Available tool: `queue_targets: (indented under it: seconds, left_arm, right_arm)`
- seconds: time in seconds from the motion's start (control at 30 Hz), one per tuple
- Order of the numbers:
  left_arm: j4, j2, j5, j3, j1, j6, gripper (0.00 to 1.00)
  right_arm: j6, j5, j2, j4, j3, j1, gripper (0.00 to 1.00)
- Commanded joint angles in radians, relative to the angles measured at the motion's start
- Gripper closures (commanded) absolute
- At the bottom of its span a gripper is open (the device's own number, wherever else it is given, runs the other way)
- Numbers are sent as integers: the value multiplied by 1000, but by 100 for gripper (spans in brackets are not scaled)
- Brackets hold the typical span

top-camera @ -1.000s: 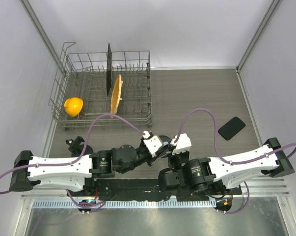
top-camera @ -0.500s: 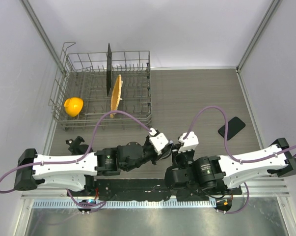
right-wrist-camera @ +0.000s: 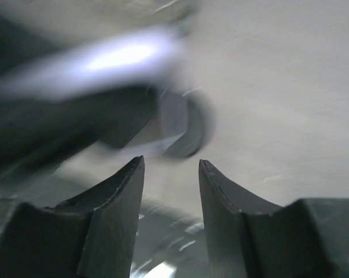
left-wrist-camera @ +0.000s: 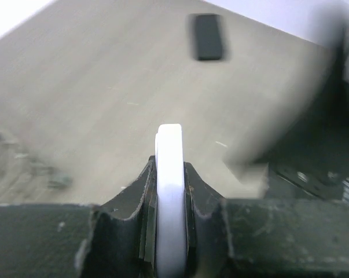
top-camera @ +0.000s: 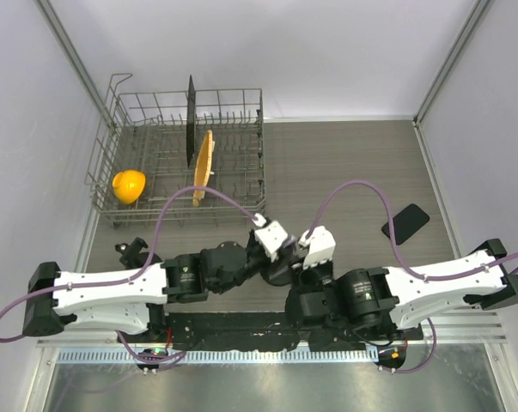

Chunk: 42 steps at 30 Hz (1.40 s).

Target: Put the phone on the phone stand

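The black phone [top-camera: 405, 223] lies flat on the wooden table at the right; it is also visible far ahead in the left wrist view as the phone [left-wrist-camera: 208, 37]. My left gripper [left-wrist-camera: 169, 165] is shut on a thin white piece seen edge-on [left-wrist-camera: 169, 197], apparently the phone stand. From above, that piece is hidden under the two wrists near the table's middle front, where the left gripper [top-camera: 284, 262] meets the right. My right gripper [right-wrist-camera: 171, 165] stands open with nothing between its fingers, and blurred parts of the left arm lie just ahead of it.
A wire dish rack [top-camera: 241, 206] stands at the back left. It holds a black board [top-camera: 190, 120] and a wooden plate [top-camera: 204, 163] upright, with an orange object [top-camera: 129, 185] by its left side. White walls enclose the table.
The right gripper's jaws have opened. Both wrists swung right, then back a little to the left. The left gripper keeps its hold on the white piece.
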<state>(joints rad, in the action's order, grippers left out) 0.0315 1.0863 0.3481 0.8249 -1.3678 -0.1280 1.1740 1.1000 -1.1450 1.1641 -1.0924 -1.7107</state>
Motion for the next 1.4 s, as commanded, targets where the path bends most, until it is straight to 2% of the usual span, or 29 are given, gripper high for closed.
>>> queue_targets:
  seconds: [0.0,0.13,0.2,0.3,0.37,0.43,0.47,0.53,0.57,0.63,0.7,0.73,0.8,0.83,0.87,1.1,1.37]
  left_arm:
    - [108,70,453,23,162,133,100]
    - [99,57,445,19,162,136,100]
    - [91,35,416,13,162,134,100]
    - [77,-11,362,3,161,133,100]
    - [74,-41,309,-9,161,105,100]
    - [79,-86,222,-20,161,105,100]
    - [77,-97,191,-24,161,108,100]
    - [76,-132,78,-26,161,117,100]
    - [76,-146,27,-29,161,122,100]
    - [52,-166,-68,-26,161,148,100]
    - [31,-193,-181,-17,161,149,100]
    - [19,-203,-211,-17,161,151,100]
    - [2,-219,-283,-13,161,162,100]
    - [-14,-223,-308,-9,161,177,100]
    - [-21,-230,-326,-6,161,180,100]
    - [-28,-238,-515,-15,170,195,100]
    - [-74,-267,-659,20,225,183,100]
  right_arm:
    - [-17,-356,17,-400,-166,-113,47]
    - [-109,-388,76,-409,-127,-113,43]
    - [-93,-345,109,-356,-88,-112,41]
    - [-105,-307,206,-313,-6,-40,41]
    - [-149,-339,252,-317,37,122,44]
    - [-311,-466,292,-377,95,274,45]
    - [-370,-517,283,-435,109,419,45]
    - [-498,-653,199,-467,123,540,44]
    - [-535,-699,165,-515,126,642,43]
    - [-658,-800,104,-564,129,709,45]
    - [-756,-822,87,-639,146,752,44]
    - [-852,-939,96,-674,160,775,43]
    - [-921,-1085,151,-792,216,845,39]
    - [-956,-1196,172,-828,236,855,39]
    - [-982,-1244,223,-880,255,858,37]
    - [-955,-1411,462,-1056,480,866,27]
    - [-883,-1655,533,-1188,560,866,27]
